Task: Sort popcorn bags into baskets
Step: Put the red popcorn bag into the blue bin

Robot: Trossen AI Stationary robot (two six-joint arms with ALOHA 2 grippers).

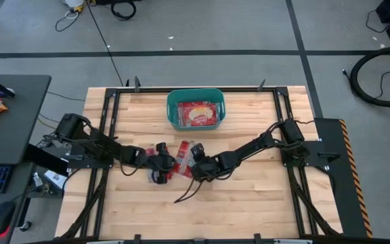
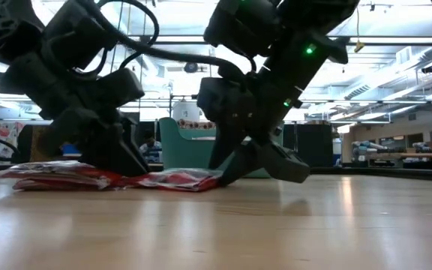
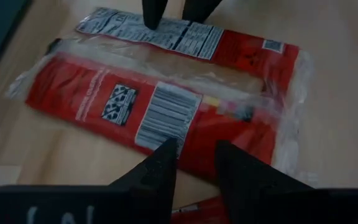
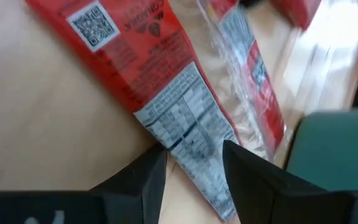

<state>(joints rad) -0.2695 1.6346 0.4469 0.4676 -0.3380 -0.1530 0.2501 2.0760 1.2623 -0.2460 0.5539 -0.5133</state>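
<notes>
Both grippers, left and right, are working with jaws parted over popcorn bags at the teal tub's six o'clock; each should be pinching one packet edge only.

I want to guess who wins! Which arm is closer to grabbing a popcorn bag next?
Probably the right. The right gripper already has a popcorn bag's end between its open fingers. The left gripper only hovers over another bag.
</notes>
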